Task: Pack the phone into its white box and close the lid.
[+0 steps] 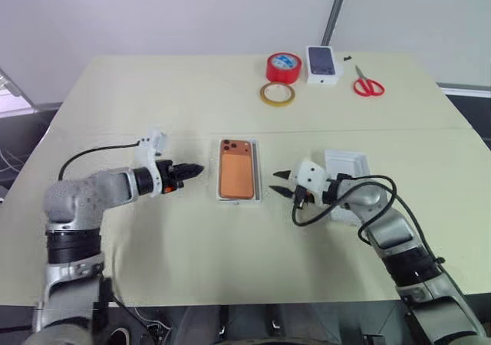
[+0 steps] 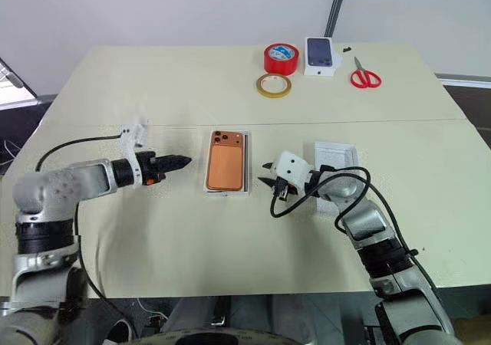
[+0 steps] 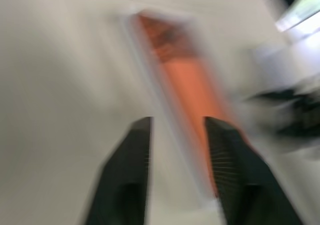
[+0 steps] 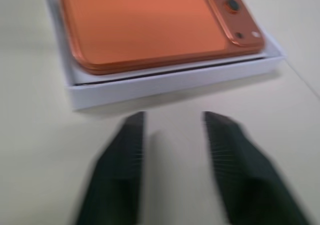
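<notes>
The orange phone [image 1: 236,169] lies camera side up inside the open white box [image 4: 170,82] at the middle of the table. My left gripper [image 1: 198,169] hovers just left of the box, pointing at it. Its fingers [image 3: 137,150] are slightly apart with nothing between them. My right gripper [image 1: 276,184] sits just right of the box, aimed at its long side. Those fingers [image 4: 127,145] are also apart and empty. A shallow white rectangular piece, which looks like the lid [image 1: 347,163], lies on the table behind my right wrist, partly hidden by the arm.
At the far side of the table lie a red tape roll [image 1: 283,67], a yellowish tape ring [image 1: 277,93], a small white box with a dark phone picture [image 1: 322,64] and red-handled scissors [image 1: 367,84]. A seam crosses the table behind the box.
</notes>
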Controlling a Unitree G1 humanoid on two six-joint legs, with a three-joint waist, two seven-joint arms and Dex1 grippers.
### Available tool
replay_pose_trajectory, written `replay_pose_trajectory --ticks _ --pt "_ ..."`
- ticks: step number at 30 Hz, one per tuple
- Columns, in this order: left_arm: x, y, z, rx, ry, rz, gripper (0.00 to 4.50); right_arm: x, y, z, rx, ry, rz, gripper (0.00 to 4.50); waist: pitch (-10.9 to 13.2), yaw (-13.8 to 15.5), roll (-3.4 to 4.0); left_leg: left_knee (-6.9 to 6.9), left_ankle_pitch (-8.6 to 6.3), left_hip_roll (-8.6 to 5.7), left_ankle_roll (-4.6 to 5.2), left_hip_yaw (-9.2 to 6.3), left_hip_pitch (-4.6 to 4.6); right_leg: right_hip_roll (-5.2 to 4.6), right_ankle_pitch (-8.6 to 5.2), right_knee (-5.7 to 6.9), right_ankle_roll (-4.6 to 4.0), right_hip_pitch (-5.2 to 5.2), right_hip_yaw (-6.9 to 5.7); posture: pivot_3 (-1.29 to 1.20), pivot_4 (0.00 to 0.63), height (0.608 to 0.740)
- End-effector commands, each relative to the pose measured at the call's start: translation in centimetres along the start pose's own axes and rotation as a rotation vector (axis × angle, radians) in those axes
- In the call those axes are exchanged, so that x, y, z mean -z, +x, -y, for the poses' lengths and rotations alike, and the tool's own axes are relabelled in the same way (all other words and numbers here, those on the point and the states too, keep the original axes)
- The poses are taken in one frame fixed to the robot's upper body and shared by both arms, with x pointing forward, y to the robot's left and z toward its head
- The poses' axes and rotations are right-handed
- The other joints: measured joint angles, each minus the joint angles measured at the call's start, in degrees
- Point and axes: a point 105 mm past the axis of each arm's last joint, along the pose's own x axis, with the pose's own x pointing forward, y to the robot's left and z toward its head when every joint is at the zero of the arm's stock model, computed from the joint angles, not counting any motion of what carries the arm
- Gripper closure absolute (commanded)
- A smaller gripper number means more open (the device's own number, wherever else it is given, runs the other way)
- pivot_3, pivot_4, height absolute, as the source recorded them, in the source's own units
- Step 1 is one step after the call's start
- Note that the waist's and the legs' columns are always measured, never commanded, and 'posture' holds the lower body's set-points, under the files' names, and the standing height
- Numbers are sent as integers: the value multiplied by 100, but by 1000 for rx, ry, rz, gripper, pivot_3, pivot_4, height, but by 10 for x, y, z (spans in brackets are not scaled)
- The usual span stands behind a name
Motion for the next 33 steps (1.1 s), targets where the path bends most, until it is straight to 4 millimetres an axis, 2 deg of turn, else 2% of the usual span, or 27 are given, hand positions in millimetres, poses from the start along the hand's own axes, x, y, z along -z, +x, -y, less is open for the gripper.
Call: replay_pose_trajectory --ticks 1,4,7,9,12,20,24,27,33 --pt "-8 6 1 10 97 43 4500 -13 4 8 30 -45 38 4451 0 18 -1 1 -1 0 3 0 -2 -2 0 -2 0 0 0 0 150 740" --pt "-3 12 4 29 92 38 4500 -22 8 13 62 -52 73 4451 0 -7 -1 0 -5 0 8 0 -3 -2 0 -3 0 -1 0 0 150 740" --pt "-9 14 17 101 72 73 4500 -47 8 20 98 15 192 4451 1 -40 0 1 -5 0 9 0 -4 -2 0 -1 0 -3 0 0 150 740" --pt "-19 10 19 135 11 124 4500 -62 11 13 59 12 250 4451 1 -41 0 1 -4 1 10 1 -3 -1 0 3 1 -4 0 0 150 740" --pt "-19 7 9 93 26 124 4500 -76 27 0 18 18 284 4451 1 -54 0 1 -5 2 11 0 -3 1 0 7 1 -5 -1 0 150 740" --pt "-18 5 -5 26 66 124 4500 -100 69 -20 -44 -12 301 4451 0 -38 0 4 -4 1 9 1 -1 1 1 11 1 -6 -1 0 150 740" --pt "-16 0 -12 5 60 118 4500 -92 88 -31 -96 -113 214 4451 0 -47 0 4 -4 0 9 0 -1 1 1 11 1 -6 -2 0 150 740" --pt "-13 0 -11 4 77 110 4500 -85 91 -28 -101 -107 186 4451 0 -46 1 3 -3 0 9 0 -1 2 1 11 1 -6 -3 0 150 740" --pt "-7 2 -9 -2 72 107 4500 -50 88 -26 -118 -182 60 4451 0 -51 0 3 -3 1 9 0 -1 2 1 12 1 -6 -3 0 150 740"
